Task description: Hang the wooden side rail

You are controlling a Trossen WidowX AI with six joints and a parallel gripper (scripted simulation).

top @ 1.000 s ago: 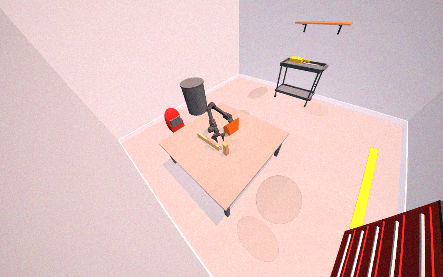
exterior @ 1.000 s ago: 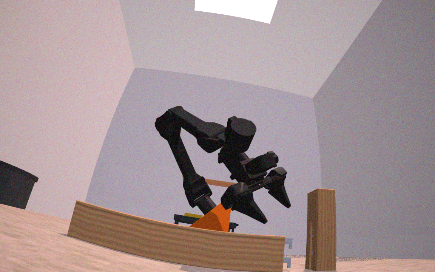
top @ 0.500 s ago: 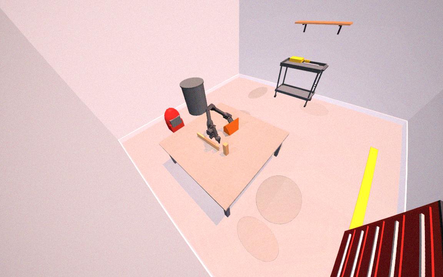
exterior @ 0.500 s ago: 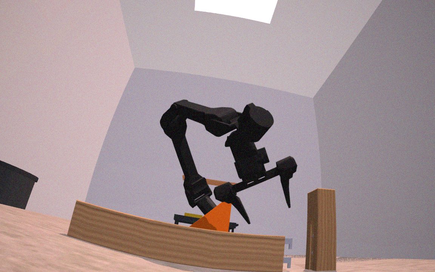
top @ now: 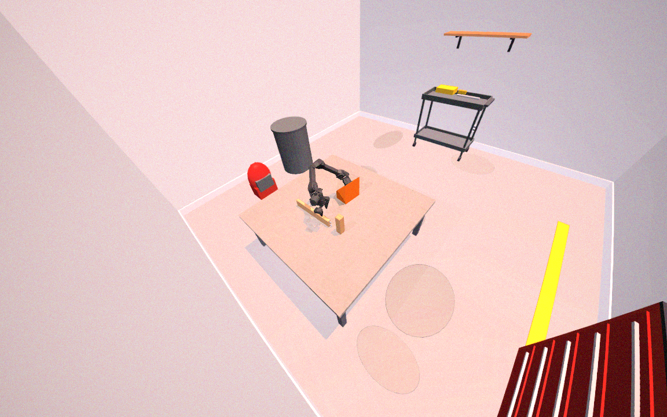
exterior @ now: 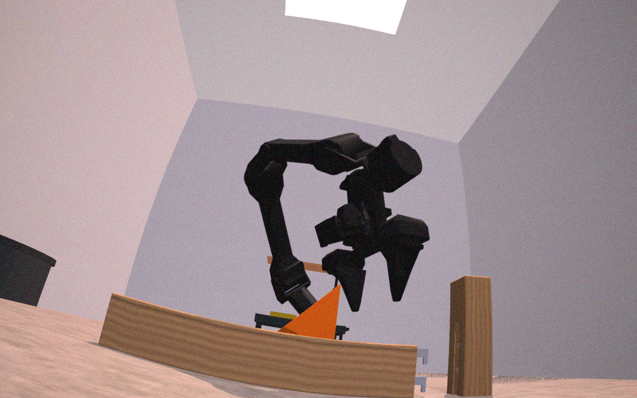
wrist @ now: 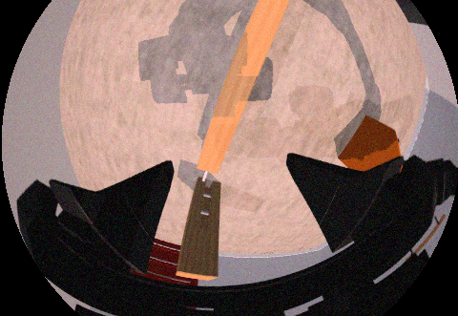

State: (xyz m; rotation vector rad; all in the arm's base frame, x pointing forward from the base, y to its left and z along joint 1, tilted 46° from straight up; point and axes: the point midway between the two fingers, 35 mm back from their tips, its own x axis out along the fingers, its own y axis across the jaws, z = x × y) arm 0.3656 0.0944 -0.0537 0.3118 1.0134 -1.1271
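The wooden side rail lies along the table, standing on its narrow edge. Two steel hooks stick out of its end towards the headboard post, with a gap between. The post stands upright; two pins show in its slot. My gripper is open and empty, fingers pointing down, above the rail's top edge level. In the wrist view the hooked end shows between the fingertips. The top view is too far off to show the fingertips clearly.
An orange wedge stands beside the arm's base. A dark barrel and a red helmet-like object are beyond the table's left side. A trolley stands farther back.
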